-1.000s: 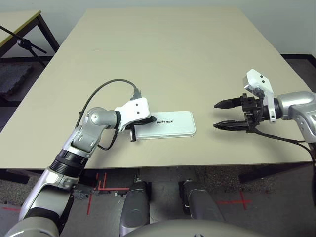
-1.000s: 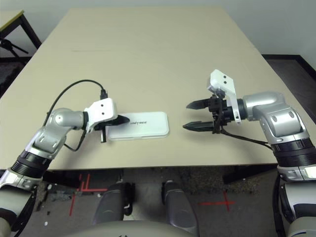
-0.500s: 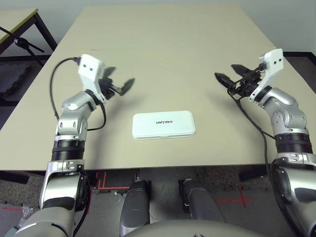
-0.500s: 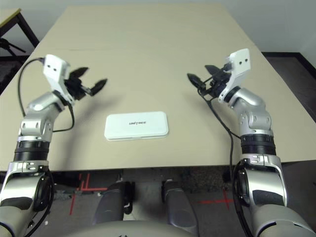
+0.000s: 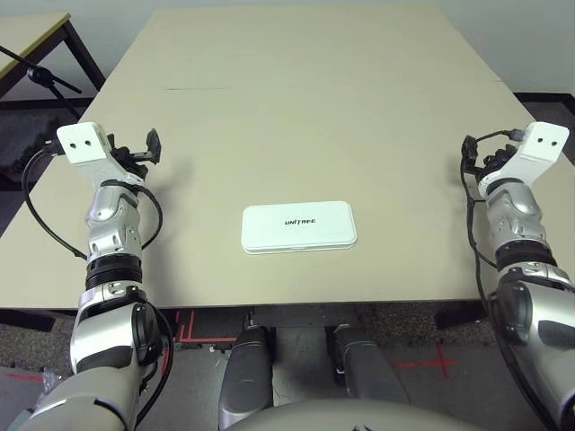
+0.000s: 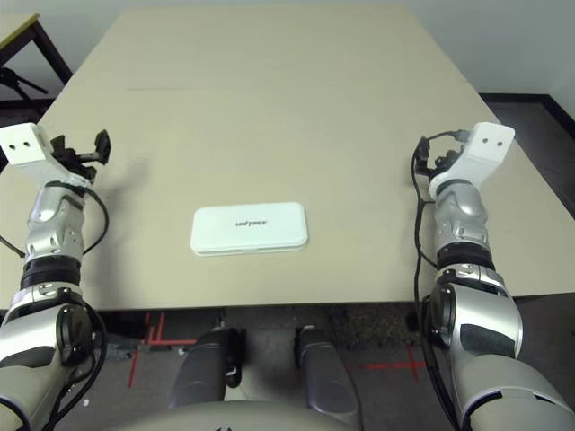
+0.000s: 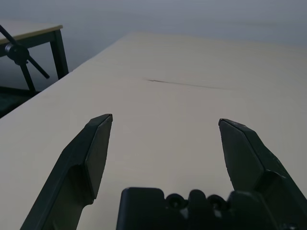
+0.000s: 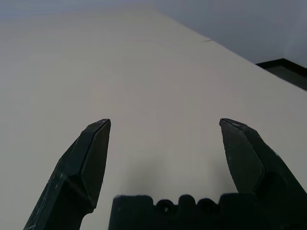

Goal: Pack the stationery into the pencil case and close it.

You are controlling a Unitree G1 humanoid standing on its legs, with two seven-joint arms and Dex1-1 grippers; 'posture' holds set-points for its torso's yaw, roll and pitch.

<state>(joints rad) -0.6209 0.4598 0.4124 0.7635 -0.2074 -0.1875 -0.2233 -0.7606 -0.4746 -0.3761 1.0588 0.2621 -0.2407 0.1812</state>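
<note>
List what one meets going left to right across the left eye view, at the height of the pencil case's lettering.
Left arm → white pencil case, lid closed → right arm

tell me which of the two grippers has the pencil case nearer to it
The left gripper: the closed white pencil case lies nearer to it than to the right gripper.

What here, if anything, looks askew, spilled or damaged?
Nothing stands out. The case lies flat on the table with its lid down and lettering up. The left gripper and right gripper are open and empty, off to either side of it.
</note>
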